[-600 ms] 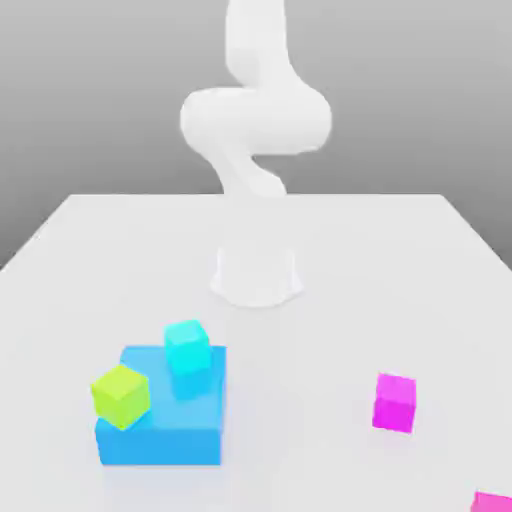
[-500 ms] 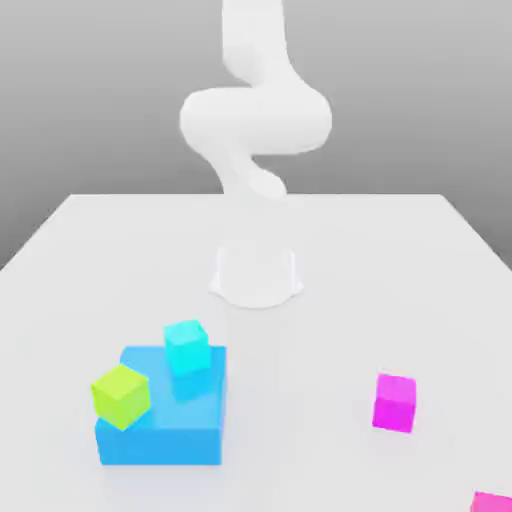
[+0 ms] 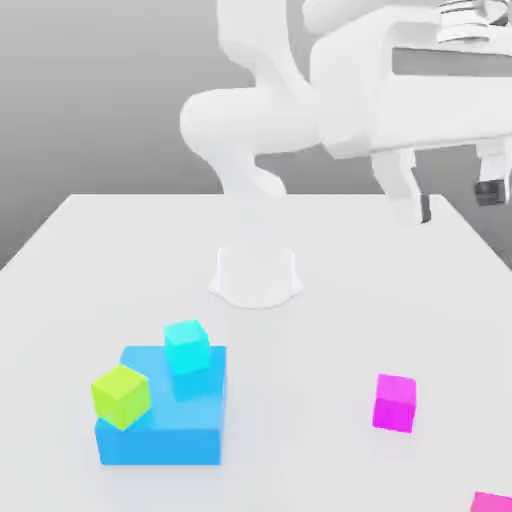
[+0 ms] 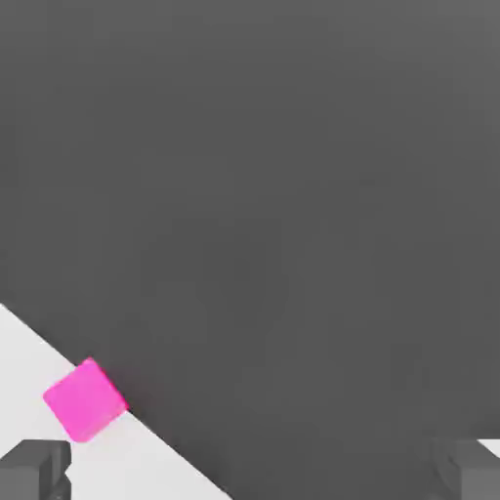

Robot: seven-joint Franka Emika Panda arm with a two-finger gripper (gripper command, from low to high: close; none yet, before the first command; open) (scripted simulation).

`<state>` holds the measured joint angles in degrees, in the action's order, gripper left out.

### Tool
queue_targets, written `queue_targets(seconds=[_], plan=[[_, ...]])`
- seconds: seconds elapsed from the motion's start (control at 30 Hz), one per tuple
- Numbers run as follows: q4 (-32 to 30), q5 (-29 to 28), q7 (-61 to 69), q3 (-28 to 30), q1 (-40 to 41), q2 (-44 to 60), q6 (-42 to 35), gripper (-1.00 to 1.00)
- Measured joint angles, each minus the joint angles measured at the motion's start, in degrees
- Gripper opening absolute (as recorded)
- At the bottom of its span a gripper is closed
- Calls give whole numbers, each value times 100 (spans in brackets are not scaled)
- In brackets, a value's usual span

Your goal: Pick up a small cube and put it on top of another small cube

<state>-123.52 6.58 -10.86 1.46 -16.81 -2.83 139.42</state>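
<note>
My gripper (image 3: 450, 205) is up high at about 2 o'clock in the exterior view, well above the table (image 3: 300, 400). Fingers (image 3: 405, 190) are spread wide, nothing between them, holding nothing. In the hand view the two finger tips (image 4: 34, 469) sit far apart at the frame's lower corners.

One pink cube (image 3: 395, 402) rests on the table at roughly 4 o'clock from the arm's base (image 3: 256, 275), in the open, touching nothing. The second pink cube (image 3: 492, 503) is at about 5 o'clock, cut by the frame corner. The hand view catches one pink cube (image 4: 85, 400) sitting right at the table edge; can't tell which of the two it is.

Lime-green cube (image 3: 121, 395) sits on the blue block (image 3: 160, 425), at its near corner on the exterior view's left, overhanging the edge slightly. The cyan cube (image 3: 187, 347) is on the same block, toward its far side. Green and cyan are apart, not touching. The block is at about 7 o'clock from the base.
</note>
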Motion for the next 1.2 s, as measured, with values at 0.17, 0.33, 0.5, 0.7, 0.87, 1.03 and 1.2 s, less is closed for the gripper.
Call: queue_targets(seconds=[0.17, 0.33, 0.5, 0.7, 0.87, 1.03, 1.2], plan=[[194, -85, 678, -141, -234, 1026, 201, 0], [386, -385, 1211, -311, -398, 2041, 409, 0], [583, -817, 1602, -390, -623, 3048, 660, 0], [755, -909, 1626, -363, -675, 3825, 1195, -100], [758, -915, 1625, -364, -677, 3835, 1191, -100], [440, -805, 1532, -268, -526, 2926, 609, -100], [-322, -617, 880, 420, -16, 1941, 397, -100]])
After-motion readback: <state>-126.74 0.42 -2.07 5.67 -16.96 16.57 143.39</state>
